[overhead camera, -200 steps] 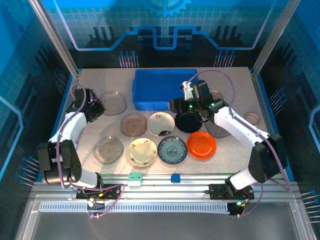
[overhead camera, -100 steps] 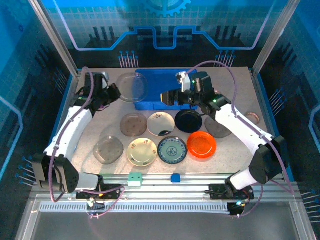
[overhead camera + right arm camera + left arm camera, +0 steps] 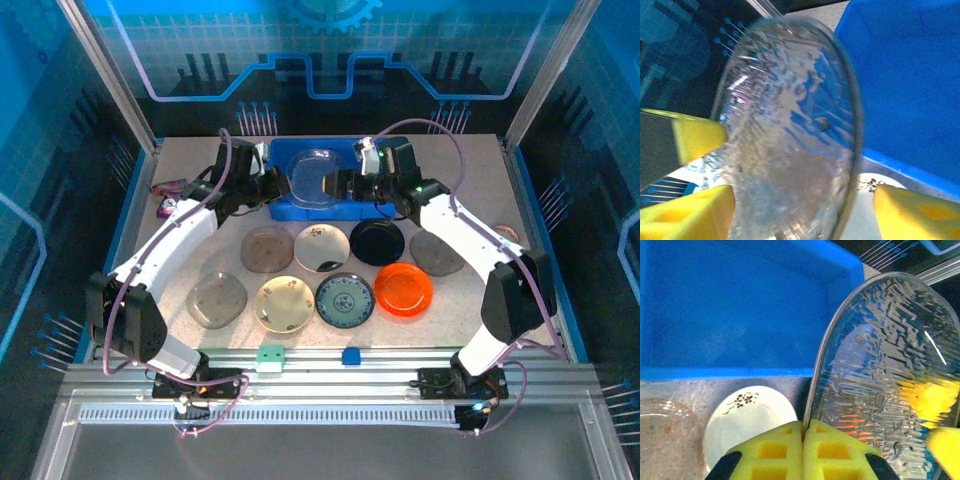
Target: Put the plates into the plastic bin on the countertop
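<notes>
Currently the left gripper (image 3: 803, 432) is clamped on the rim of a clear, ripple-textured glass plate (image 3: 880, 365), holding it roughly flat above the shallow bright-blue plastic bin (image 3: 715, 315). The right gripper (image 3: 802, 210) stands spread wide, one pad either side of the same plate. Hazard: the thin rim pinch may slip, dropping the plate onto the bin wall or the white floral dish (image 3: 747, 420) beside it.

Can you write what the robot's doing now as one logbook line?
left gripper: shut on clear plate | clear plate: over plastic bin | right gripper: open, straddling the plate
</notes>
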